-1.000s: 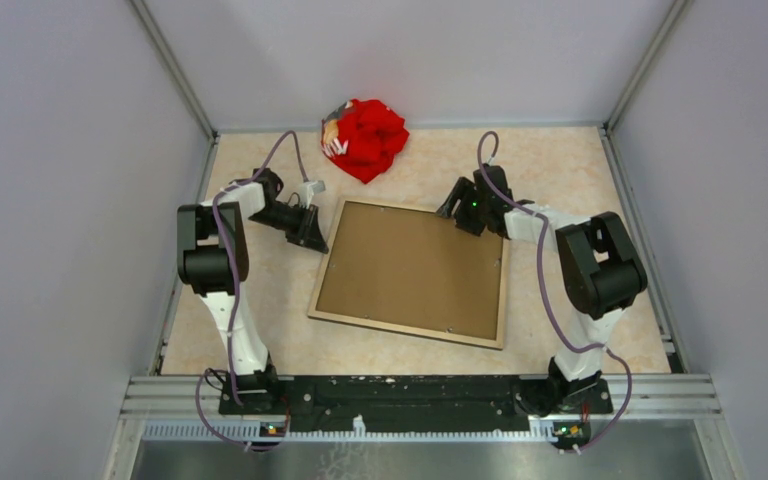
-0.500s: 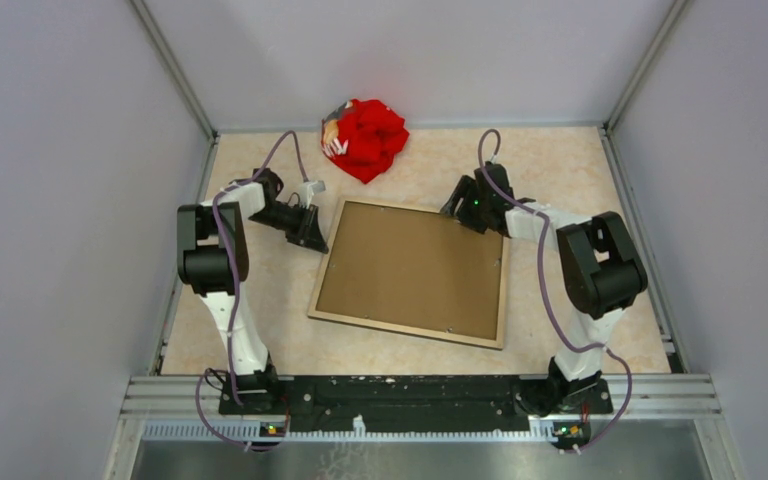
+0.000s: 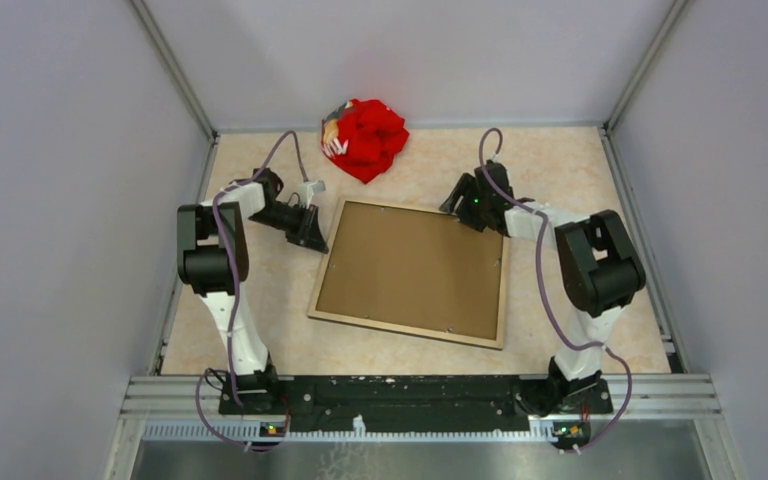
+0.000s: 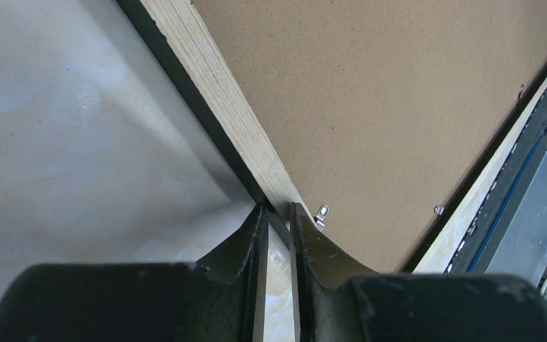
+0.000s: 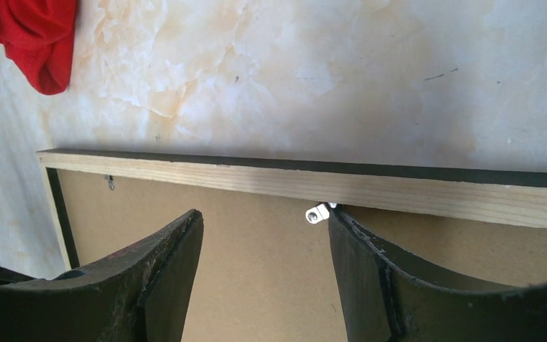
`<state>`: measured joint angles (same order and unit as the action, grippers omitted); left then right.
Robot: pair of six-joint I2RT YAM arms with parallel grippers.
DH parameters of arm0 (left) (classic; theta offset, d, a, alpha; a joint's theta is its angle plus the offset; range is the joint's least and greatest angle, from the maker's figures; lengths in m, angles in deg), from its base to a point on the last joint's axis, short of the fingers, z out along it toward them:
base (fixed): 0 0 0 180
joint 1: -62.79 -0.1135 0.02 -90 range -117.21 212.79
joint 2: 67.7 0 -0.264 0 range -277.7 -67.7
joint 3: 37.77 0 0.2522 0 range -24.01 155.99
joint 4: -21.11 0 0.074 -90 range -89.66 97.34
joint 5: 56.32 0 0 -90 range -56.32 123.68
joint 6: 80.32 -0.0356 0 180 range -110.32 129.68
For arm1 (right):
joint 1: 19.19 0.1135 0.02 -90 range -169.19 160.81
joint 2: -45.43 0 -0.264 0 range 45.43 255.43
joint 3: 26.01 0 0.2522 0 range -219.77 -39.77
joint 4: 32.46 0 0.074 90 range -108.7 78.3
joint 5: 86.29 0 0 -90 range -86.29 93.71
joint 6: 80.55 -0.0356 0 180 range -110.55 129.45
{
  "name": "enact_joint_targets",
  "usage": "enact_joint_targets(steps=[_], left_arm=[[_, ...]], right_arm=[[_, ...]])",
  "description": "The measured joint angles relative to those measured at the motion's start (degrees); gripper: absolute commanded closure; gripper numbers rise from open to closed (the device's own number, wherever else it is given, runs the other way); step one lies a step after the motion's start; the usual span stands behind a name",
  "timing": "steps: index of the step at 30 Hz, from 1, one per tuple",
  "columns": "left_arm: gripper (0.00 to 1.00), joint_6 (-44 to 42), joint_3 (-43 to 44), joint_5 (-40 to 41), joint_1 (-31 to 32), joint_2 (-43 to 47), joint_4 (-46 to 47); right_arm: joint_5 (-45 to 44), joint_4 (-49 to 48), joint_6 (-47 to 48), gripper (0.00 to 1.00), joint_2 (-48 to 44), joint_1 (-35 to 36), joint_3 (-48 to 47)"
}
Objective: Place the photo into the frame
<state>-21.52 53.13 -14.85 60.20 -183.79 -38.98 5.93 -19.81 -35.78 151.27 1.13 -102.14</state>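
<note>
Photo (image 3: 410,270) lies board-side up inside frame (image 3: 406,331), face-down mid-counter (image 3: 560,160). It looks seated, with only the clips left. Left fingers (image 3: 310,235) are nearly closed on the left rim, gripping it, likely bracing against slide. Right fingers (image 3: 452,207) are spread wide and empty, straddling clip (image 5: 318,213) on the far rim, probably to turn it.

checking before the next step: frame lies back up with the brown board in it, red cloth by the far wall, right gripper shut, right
Not quite: the right gripper is open, spread wide over the frame's far rail, as the right wrist view shows. The frame does lie back up with the brown board in it, red cloth by the far wall.
</note>
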Motion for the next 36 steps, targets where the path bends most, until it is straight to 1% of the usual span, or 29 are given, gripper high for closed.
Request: enact_joint_targets(steps=[9, 15, 18, 22, 25, 29, 36], left_arm=[[0.79, -0.3, 0.0, 0.0, 0.0, 0.0, -0.1], [0.79, -0.4, 0.0, 0.0, 0.0, 0.0, -0.1], [0.79, -0.4, 0.0, 0.0, 0.0, 0.0, -0.1], [0.79, -0.5, 0.0, 0.0, 0.0, 0.1, -0.2], [0.79, -0.5, 0.0, 0.1, 0.1, 0.1, -0.2], [0.79, -0.5, 0.0, 0.1, 0.1, 0.1, -0.2], [0.79, -0.5, 0.0, 0.1, 0.1, 0.1, -0.2]], right_arm=[[1.5, -4.4, -4.9, 0.36, 0.9, -0.4, 1.0], [1.3, -5.8, -6.3, 0.35, 0.7, -0.6, 1.9], [1.1, -5.3, -5.9, 0.32, 0.0, -0.6, 2.4], [0.3, -2.0, -3.8, 0.28, -2.9, -0.6, 2.5], [-0.3, 0.1, -1.9, 0.29, -6.6, -0.6, 2.8], [-0.7, 0.3, -0.8, 0.31, -9.7, -0.6, 2.8], [-0.2, 0.3, -0.9, 0.33, -7.1, -0.6, 3.1]])
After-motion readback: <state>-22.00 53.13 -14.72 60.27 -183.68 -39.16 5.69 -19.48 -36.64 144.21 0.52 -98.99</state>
